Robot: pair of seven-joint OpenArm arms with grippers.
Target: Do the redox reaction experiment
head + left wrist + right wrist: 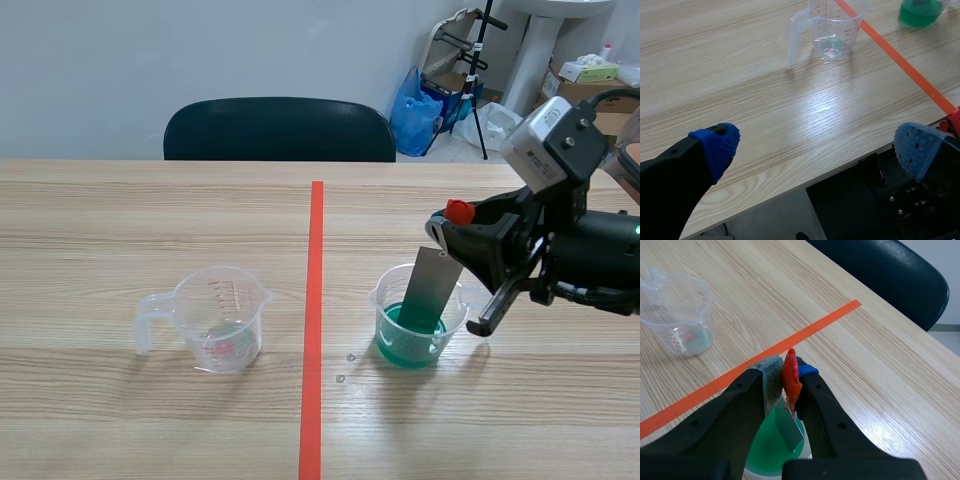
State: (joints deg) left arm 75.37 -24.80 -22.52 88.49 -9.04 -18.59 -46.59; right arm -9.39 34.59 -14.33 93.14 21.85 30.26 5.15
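Dipping step: right fingers [820,405] clamp the clip [790,372], strip [436,285] standing in the green beaker [385,300]. Left fingers [717,145] gape wide, empty. Next, presumably: lift straight out.

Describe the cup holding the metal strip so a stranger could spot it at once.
Find the orange-red tape line down the middle of the wooden table. Just right of it, under the right gripper, stands a clear plastic measuring cup. Unlike the nearly empty cup left of the line, it holds green liquid, with a grey metal strip on a red clip dipping in.
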